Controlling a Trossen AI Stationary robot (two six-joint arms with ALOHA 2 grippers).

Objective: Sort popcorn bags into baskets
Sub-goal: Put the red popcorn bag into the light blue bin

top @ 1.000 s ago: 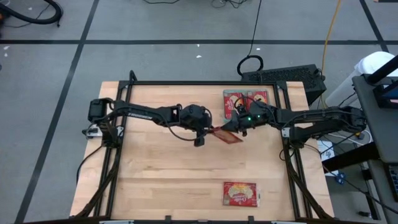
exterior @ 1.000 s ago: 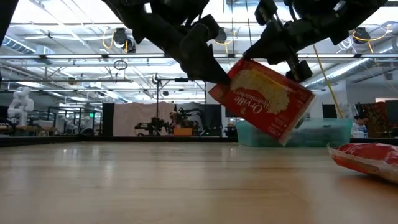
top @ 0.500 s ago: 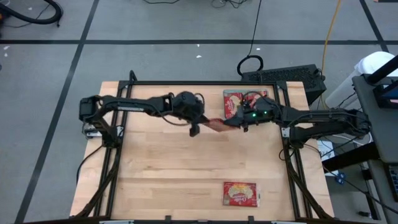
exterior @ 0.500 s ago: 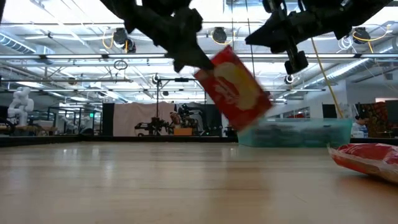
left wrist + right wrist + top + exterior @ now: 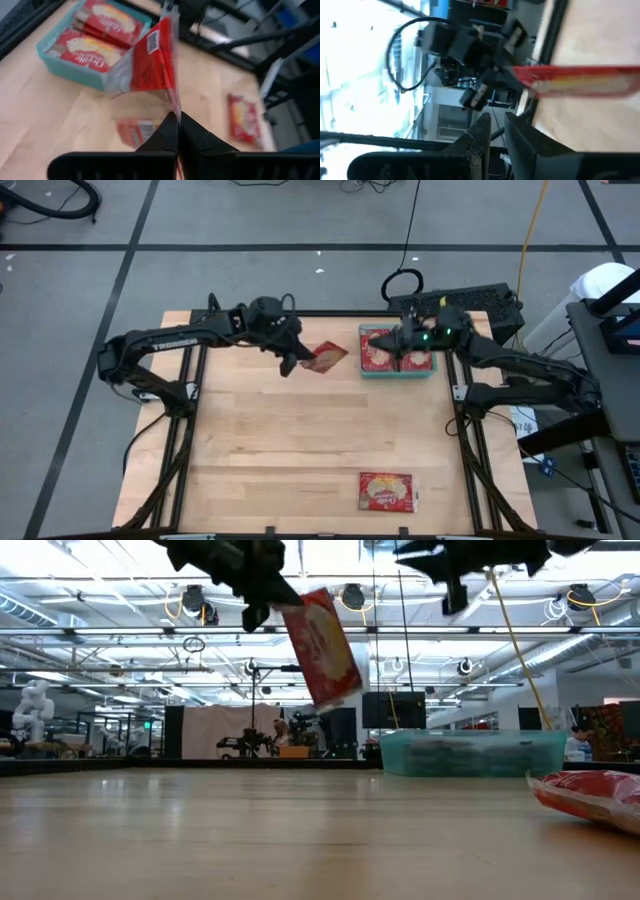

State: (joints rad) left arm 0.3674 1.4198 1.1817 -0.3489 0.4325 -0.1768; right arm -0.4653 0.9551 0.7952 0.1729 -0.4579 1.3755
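My left gripper [image 5: 291, 361] is shut on a red popcorn bag [image 5: 323, 357], high over the table's far middle; in the low view the bag [image 5: 322, 645] hangs tilted in the air. The teal basket [image 5: 365, 370] stands by the far edge on the right with popcorn bags [image 5: 102, 22] lying flat in it. My right gripper [image 5: 400, 345] hovers above the basket, slightly open and touching nothing; its wrist view shows the held bag [image 5: 580, 80] edge-on. One more bag [image 5: 386, 491] lies flat near the near edge. My left gripper pinches the bag between its two fingers at one end's sealed edge [image 5: 174, 109]. The fingers come slanting down from the table's left [image 5: 262, 602]. The bag is lifted clear and hangs tilted below and beyond the fingertips, with its barcode side [image 5: 150, 55] toward the wrist camera.
Black frame rails [image 5: 190, 430] run along the table's left, right and far sides. A dark box and cable [image 5: 470, 302] sit beyond the far right corner. The wooden top [image 5: 280, 450] between the basket and the near bag is bare.
My right gripper has let go of the bag and drawn back toward the far edge, over the basket. My left gripper has closed on the bag and carried it up, left and toward the far edge. The bag has swung from a slanted lie to hanging more upright.
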